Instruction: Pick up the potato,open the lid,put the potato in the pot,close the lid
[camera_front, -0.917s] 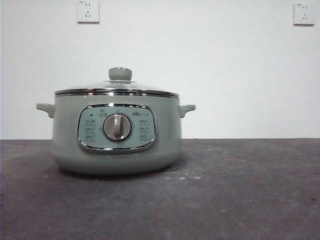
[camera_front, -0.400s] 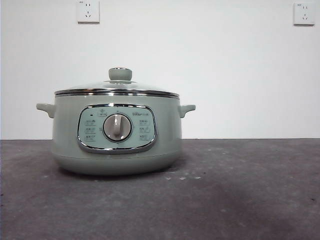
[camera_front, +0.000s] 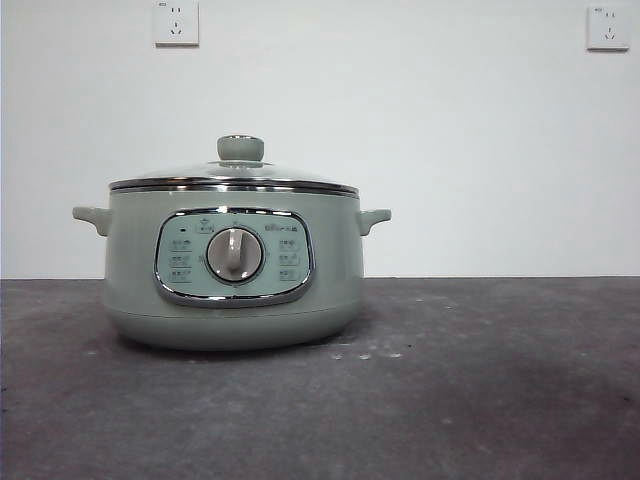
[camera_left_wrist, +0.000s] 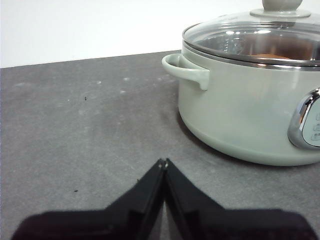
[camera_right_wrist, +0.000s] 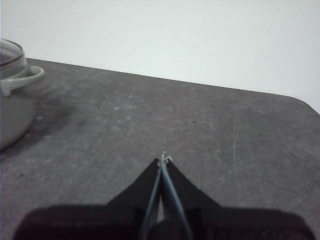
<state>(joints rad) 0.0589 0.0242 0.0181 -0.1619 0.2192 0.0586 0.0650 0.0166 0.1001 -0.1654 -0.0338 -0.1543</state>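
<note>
The sage-green pot (camera_front: 232, 265) stands on the dark table, left of centre in the front view, dial facing the camera. The glass lid (camera_front: 234, 178) sits closed on it, knob on top. In the left wrist view the pot (camera_left_wrist: 240, 110) is close by, and through the lid (camera_left_wrist: 260, 37) an orange-brown shape, the potato (camera_left_wrist: 272, 54), shows inside. My left gripper (camera_left_wrist: 164, 161) is shut and empty, low over the table beside the pot's handle. My right gripper (camera_right_wrist: 164, 157) is shut and empty, on the pot's (camera_right_wrist: 12, 100) other side, well apart from it.
The dark grey table (camera_front: 480, 390) runs wide to the right of the pot. A white wall with two sockets (camera_front: 176, 22) stands behind. The table's far corner (camera_right_wrist: 300, 102) shows in the right wrist view.
</note>
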